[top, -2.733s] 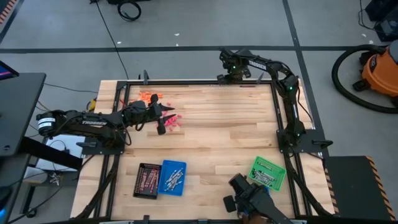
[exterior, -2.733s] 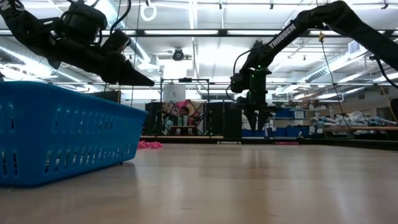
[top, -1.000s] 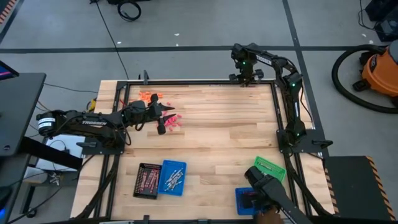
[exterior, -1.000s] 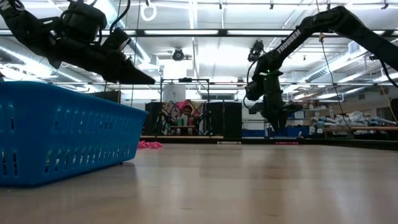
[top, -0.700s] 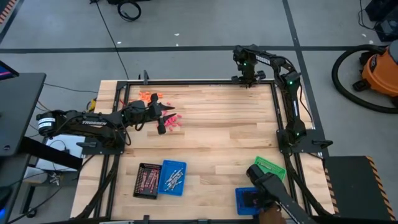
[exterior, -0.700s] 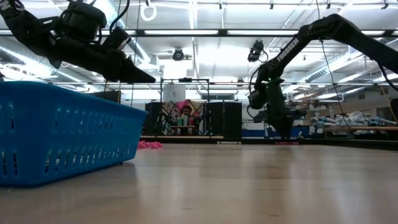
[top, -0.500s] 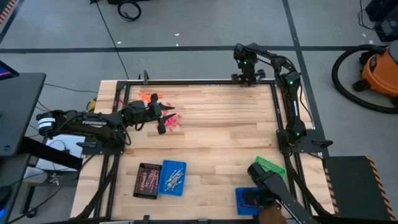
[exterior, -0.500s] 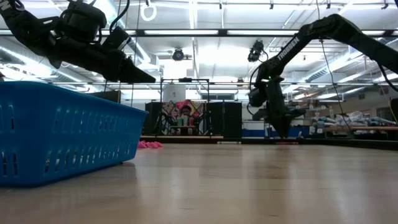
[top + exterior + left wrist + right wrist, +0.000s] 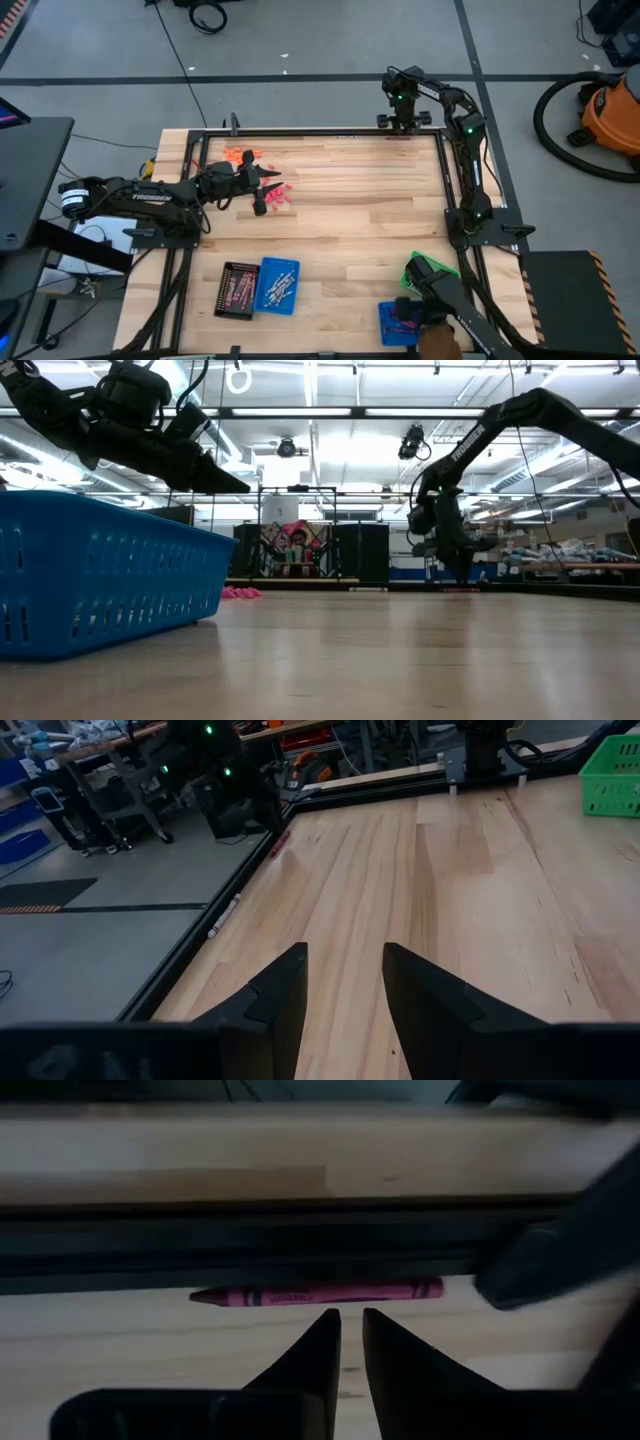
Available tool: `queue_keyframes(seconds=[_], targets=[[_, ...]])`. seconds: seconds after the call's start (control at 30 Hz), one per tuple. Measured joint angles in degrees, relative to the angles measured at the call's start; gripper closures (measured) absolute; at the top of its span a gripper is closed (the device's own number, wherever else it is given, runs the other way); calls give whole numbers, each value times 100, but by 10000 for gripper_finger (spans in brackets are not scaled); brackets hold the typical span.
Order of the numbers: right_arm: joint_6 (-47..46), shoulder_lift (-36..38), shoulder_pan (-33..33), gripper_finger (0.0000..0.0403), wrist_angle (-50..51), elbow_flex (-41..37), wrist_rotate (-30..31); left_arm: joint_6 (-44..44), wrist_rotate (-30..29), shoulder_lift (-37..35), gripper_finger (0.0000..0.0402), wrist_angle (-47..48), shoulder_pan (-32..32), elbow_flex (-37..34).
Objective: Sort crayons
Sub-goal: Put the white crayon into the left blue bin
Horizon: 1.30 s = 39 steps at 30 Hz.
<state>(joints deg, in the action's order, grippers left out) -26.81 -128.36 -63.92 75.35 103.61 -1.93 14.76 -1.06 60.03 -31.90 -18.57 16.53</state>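
Several crayons (image 9: 275, 287) already lie in trays (image 9: 277, 285); small orange pieces (image 9: 238, 155) remain loose. Right gripper (image 9: 350, 1342), nearly closed and empty, nears a red crayon (image 9: 316, 1294); left gripper (image 9: 345, 982) hovers part-open.

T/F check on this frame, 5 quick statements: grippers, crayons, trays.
1. The right gripper is at the table's far edge, near a red-pink crayon lying along the black frame rail. True.
2. The right gripper has that crayon lifted off the table. False: the crayon lies flat on the wood, ahead of the fingertips, not between them.
3. The left gripper is open and holds nothing. True.
4. The small orange pieces are inside the green tray. False: they lie loose on the table near its far left corner.
5. The black tray and a blue tray sit side by side. True, at the near left part of the table.
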Motion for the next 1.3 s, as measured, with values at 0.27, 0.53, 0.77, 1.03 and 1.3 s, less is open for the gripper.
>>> queue_keyframes(seconds=[0.27,0.53,0.77,1.03,1.3], targets=[[164,-365,13,378,169,347,-174,7,0,0,260,4,-2,0],[301,-358,116,381,326,881,-107,111,0,0,260,38,-1,0],[864,-356,232,381,506,1006,-70,111,0,0,260,39,-1,0],[3821,-356,699,382,506,957,742,109,0,0,260,83,-1,0],[4718,-356,1012,363,621,955,1261,109,0,0,260,-24,-2,0]])
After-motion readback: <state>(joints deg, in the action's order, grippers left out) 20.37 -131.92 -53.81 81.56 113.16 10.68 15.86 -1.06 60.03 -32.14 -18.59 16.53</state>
